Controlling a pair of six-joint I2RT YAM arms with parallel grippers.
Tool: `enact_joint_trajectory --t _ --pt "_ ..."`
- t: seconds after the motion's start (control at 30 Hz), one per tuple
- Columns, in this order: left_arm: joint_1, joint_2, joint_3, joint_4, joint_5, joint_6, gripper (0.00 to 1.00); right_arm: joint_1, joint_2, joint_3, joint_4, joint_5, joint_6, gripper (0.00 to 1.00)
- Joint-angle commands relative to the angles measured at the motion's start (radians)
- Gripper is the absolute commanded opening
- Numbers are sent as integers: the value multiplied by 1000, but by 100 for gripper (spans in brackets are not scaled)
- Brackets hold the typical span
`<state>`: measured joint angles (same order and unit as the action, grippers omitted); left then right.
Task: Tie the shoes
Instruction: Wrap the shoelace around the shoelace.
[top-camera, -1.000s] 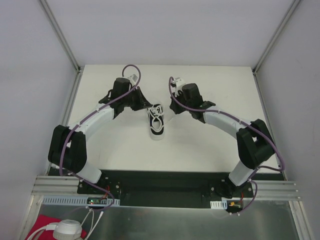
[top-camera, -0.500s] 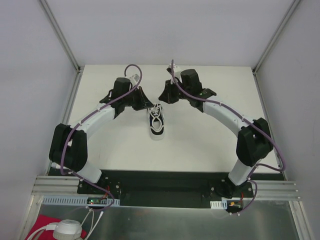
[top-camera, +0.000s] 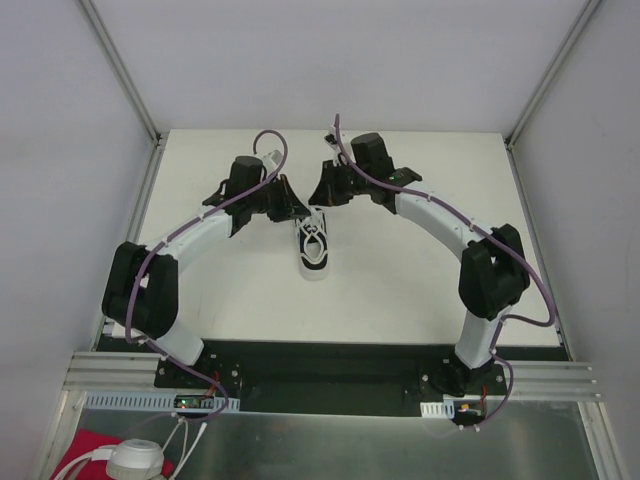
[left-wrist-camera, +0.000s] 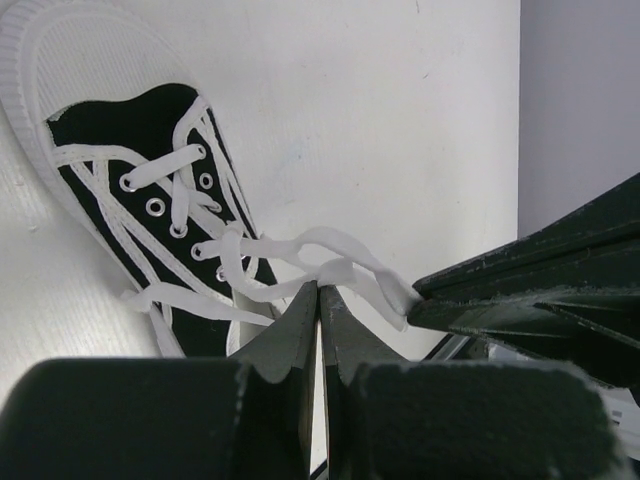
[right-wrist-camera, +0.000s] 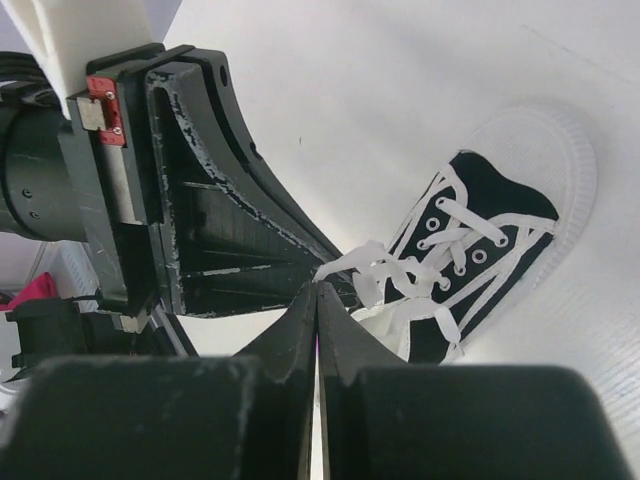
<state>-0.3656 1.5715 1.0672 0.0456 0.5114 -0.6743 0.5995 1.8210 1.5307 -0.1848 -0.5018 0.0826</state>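
The shoe (top-camera: 313, 250), a small black sneaker with a white sole, lies mid-table, toe away from the arms. It also shows in the left wrist view (left-wrist-camera: 130, 200) and the right wrist view (right-wrist-camera: 490, 250). Its white laces (left-wrist-camera: 300, 262) are drawn out in loops from the top eyelets. My left gripper (top-camera: 301, 212) is shut, with a lace pinched at its tips (left-wrist-camera: 319, 287). My right gripper (top-camera: 319, 193) is shut on another strand of lace (right-wrist-camera: 352, 262), its tips (right-wrist-camera: 317, 287) almost touching the left gripper's fingers (right-wrist-camera: 250, 230). Both grippers meet just beyond the shoe's ankle opening.
The white table (top-camera: 420, 270) is fenced by grey walls with metal posts (top-camera: 120, 70) at the far corners. The arms' bases sit on a black rail (top-camera: 330, 375) at the near edge. A red cloth (top-camera: 90, 450) and cables lie below it.
My right gripper has swung left and farther back across the shoe's top, drawing its lace toward the left gripper. The left gripper has barely shifted, and the shoe stays put.
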Motion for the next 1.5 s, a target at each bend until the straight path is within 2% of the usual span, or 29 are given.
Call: enact_joint_trajectory --t 0.0,0.4,1.17,1.23,1.27,1.33,1.37,1.47 --pt "-2 25 23 30 38 -1 0 11 4 49 -22 -40 25 1" --pt "-1 44 42 30 39 -1 0 16 -6 49 -27 -67 17 1" --pt "10 70 43 60 65 -19 0 33 -61 -87 -36 -64 -10 1" --pt "13 67 37 72 75 -19 0 33 -61 -87 -45 -58 -14 7" --pt "14 67 34 77 79 -18 0 33 -63 -87 -48 -55 -18 14" --pt "17 65 25 91 90 -13 0 34 -71 -87 -58 -40 -24 19" --pt "19 62 22 95 95 -7 0 33 -75 -89 -59 -32 -26 25" --pt "20 64 19 97 101 1 0 33 -101 -90 -61 3 -35 31"
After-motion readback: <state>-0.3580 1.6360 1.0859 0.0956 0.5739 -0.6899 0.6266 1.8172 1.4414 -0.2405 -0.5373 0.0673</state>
